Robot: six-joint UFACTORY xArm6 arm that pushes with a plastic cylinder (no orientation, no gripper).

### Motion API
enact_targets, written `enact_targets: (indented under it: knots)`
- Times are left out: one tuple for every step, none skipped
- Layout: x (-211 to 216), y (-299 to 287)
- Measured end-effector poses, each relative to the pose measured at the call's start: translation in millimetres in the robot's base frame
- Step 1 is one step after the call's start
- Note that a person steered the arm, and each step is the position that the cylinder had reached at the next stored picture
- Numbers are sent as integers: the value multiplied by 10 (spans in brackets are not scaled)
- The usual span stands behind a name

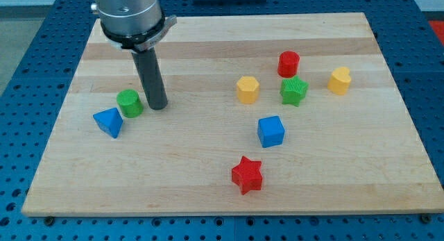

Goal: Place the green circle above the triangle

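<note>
The green circle (130, 102) stands at the board's left, touching or nearly touching the blue triangle (108, 121), which lies just below and to its left. My tip (157, 105) rests on the board just to the right of the green circle, very close to it. The rod rises from there to the arm's grey housing at the view's top.
A yellow hexagon (247, 89), a green star (294, 91), a red cylinder (288, 63) and a yellow heart (339, 80) sit at the right. A blue cube (270, 130) and a red star (247, 174) lie lower in the middle. The wooden board (208, 192) ends on blue pegboard.
</note>
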State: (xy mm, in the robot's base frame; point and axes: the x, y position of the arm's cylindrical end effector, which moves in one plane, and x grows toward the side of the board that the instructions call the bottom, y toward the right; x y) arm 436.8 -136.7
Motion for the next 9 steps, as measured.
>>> enact_targets:
  knots:
    - [0,-228]
    - [0,-208]
    - [0,-105]
    - [0,-147]
    - [0,-230]
    - [0,-301]
    - [0,-315]
    - [0,-155]
    - [93,322]
